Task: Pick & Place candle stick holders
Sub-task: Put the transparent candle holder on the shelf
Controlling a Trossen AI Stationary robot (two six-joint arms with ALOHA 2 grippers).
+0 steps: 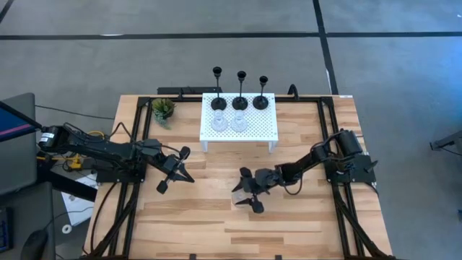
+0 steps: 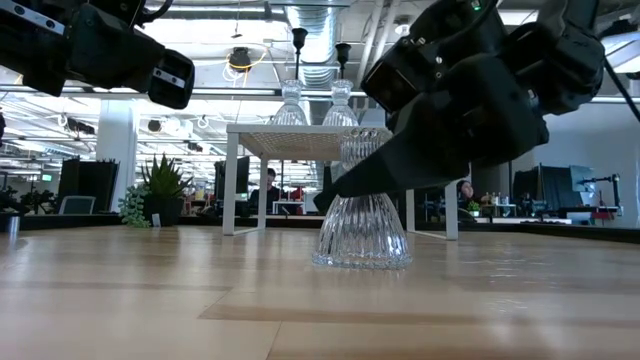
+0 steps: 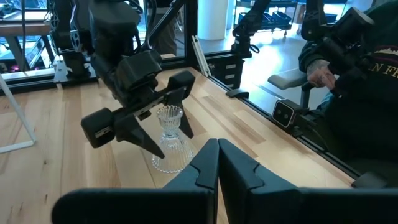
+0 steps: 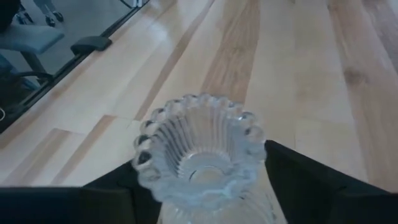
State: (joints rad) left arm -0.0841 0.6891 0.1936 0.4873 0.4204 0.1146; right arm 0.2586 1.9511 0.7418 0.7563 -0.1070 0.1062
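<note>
Spread fingers of the right gripper [image 1: 244, 192] flank a clear glass holder [image 2: 362, 222] that stands upright on the bare wood of the table [image 1: 303, 224], in front of the white rack [image 1: 253, 133]. Seen from the left wrist, the two dark fingers [image 3: 142, 134] straddle the holder's narrow neck below its beaded rim without visibly pressing on it; whether they touch the glass cannot be told. The holder's ribbed base rests flat on the tabletop.

To the left of it, the left gripper [image 1: 173, 172] hangs above the table with its fingers closed on nothing, waiting clear of the work.

On the rack, two more glass holders [image 1: 228, 121] stand in a front row, and three black holders [image 1: 240, 100] line the back edge. A small potted plant [image 1: 163, 109] sits beside the rack's left end.

Judged from this layout, the step in hand is the grasp of the third glass holder, the only one off the rack. The next move calls for closing squarely on the neck, lifting straight up so the base clears the wood, then carrying it to the open spot at the right of the rack's front row without knocking its neighbours.
</note>
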